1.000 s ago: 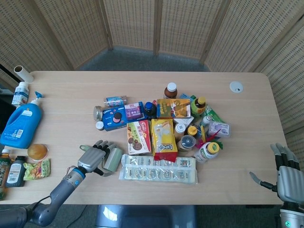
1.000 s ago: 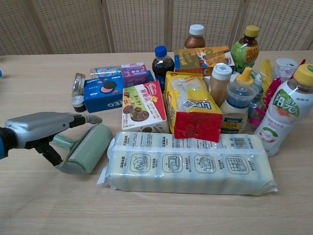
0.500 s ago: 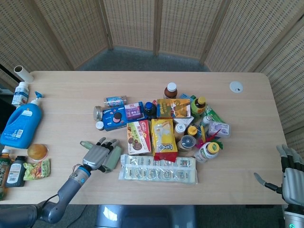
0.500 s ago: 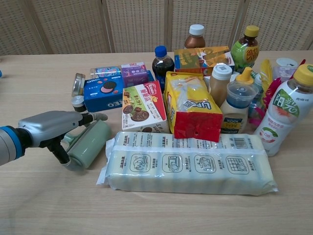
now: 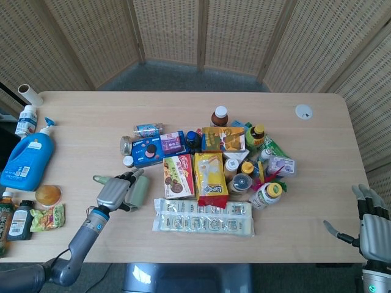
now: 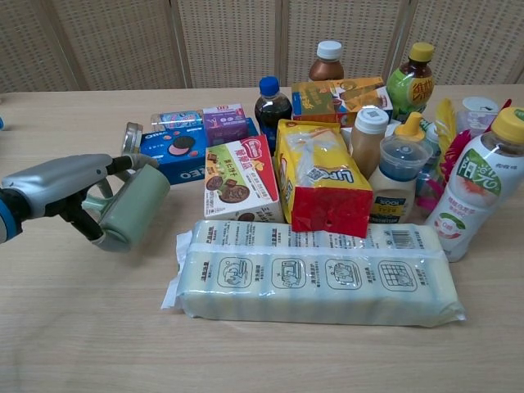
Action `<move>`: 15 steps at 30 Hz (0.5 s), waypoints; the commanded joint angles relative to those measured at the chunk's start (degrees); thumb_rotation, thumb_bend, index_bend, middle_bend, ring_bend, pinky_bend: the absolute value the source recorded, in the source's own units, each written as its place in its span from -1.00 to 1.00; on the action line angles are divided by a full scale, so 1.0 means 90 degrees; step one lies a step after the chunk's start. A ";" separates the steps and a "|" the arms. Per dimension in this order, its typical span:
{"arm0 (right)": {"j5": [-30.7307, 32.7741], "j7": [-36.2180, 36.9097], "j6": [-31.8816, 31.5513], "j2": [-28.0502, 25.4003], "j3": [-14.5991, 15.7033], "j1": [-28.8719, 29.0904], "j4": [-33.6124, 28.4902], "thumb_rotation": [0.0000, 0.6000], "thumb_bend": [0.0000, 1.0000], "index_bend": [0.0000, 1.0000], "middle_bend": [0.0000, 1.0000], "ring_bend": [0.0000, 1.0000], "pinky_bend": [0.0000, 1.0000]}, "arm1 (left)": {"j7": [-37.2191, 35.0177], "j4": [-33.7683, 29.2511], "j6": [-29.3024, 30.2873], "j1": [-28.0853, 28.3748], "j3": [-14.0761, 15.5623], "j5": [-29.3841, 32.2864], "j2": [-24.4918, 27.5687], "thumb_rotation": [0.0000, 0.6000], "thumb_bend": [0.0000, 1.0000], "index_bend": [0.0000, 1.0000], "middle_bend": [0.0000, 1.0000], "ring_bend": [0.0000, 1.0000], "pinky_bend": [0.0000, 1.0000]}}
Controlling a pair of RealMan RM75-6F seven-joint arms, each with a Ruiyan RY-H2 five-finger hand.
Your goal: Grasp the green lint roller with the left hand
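Chest view showed the left hand at the left edge of the frame, fingers laid over the top of the roller and the thumb tucked beneath it. Looked like the grasp itself was the step in hand, with the roller apparently raised a little off the surface, judging by the shadow under it; could not be sure of full clearance. Seemed close to done. Next called for a firmer wrap and a steady hold, keeping the drum from rolling out between fingers and thumb, and keeping clear of the blue cookie box just beside it at upper right.

Roller: pale green drum, smooth, cylindrical, tilted from lower left to upper right, with a matching green handle mostly hidden behind the hand. Sat left of centre, near the long clear packet but apart from it. From the head view, same spot at lower left of the clutter, under the left hand.

Right hand hung at the lower right corner of the head view, fingers spread, holding nothing.
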State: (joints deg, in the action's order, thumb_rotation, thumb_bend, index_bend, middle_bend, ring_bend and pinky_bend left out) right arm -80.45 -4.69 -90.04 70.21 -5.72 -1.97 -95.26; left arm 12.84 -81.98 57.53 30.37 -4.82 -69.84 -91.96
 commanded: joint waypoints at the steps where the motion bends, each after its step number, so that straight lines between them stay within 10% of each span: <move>1: -0.0010 0.0019 0.0021 0.0018 0.0001 0.0013 0.0018 0.30 -0.70 -1.00 -1.00 -1.00 -1.00 | -0.0210 -0.0474 0.0191 -0.0073 -0.0100 -0.0129 0.0394 1.00 -0.98 -0.57 -0.43 0.35 -0.22; 15: -0.0084 0.0418 0.0273 0.0318 0.0086 0.0107 0.0470 0.31 -0.70 -1.00 -1.00 -1.00 -1.00 | -0.0368 -0.2510 0.1071 -0.0182 -0.0876 -0.0269 0.2019 1.00 -1.00 -0.57 -0.41 0.33 -0.22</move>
State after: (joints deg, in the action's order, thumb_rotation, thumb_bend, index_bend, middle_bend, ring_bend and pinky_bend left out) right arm -81.07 -1.22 -87.90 72.74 -5.10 -1.15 -91.47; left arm 9.91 -102.48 65.68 28.79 -10.94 -72.50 -75.47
